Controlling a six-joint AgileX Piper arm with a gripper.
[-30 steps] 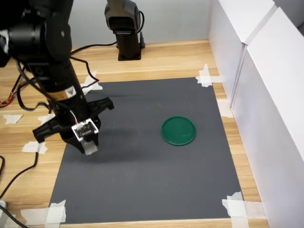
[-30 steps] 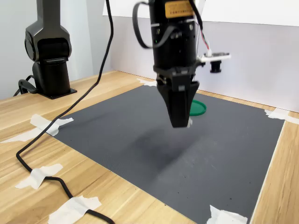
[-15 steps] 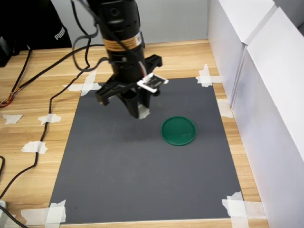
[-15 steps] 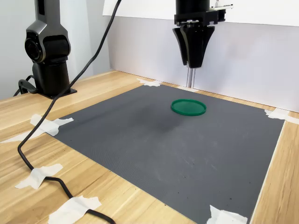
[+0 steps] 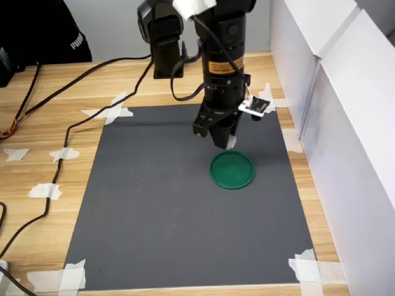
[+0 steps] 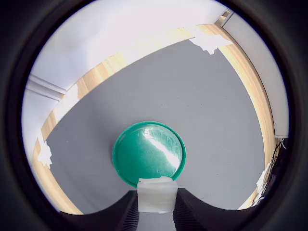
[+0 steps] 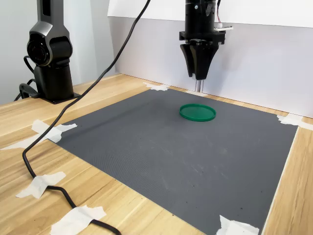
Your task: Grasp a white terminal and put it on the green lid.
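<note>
So the white terminal (image 6: 155, 194) was pinched between the two fingers of the end effector (image 5: 223, 140), up in the air and not touching anything below. In the wrist view it sat right at the near rim of the green lid (image 6: 148, 153), so my guess is the arm was carrying it across for the drop and wasn't quite centred yet. Holding it high like that makes sense to me: nothing gets dragged over the mat (image 5: 179, 209), and the lid doesn't get bumped on the way in.

The lid itself was lying flat on the dark mat, toward the first exterior view's right, nothing on it. In the second exterior view the end effector (image 7: 197, 72) hung well above the lid (image 7: 197, 112) and looked a bit behind it, though depth is hard to judge from that angle.

Counts: one terminal, one lid, one mat. The mat was taped onto the wooden surface (image 5: 37, 117), probably so it wouldn't slide, and I could pick out roughly eight tape scraps (image 5: 113, 111) in the first exterior view. One arm was working, plus a second black arm base (image 7: 51, 54) parked off the mat. White panels (image 5: 345, 105) ran along one side.
</note>
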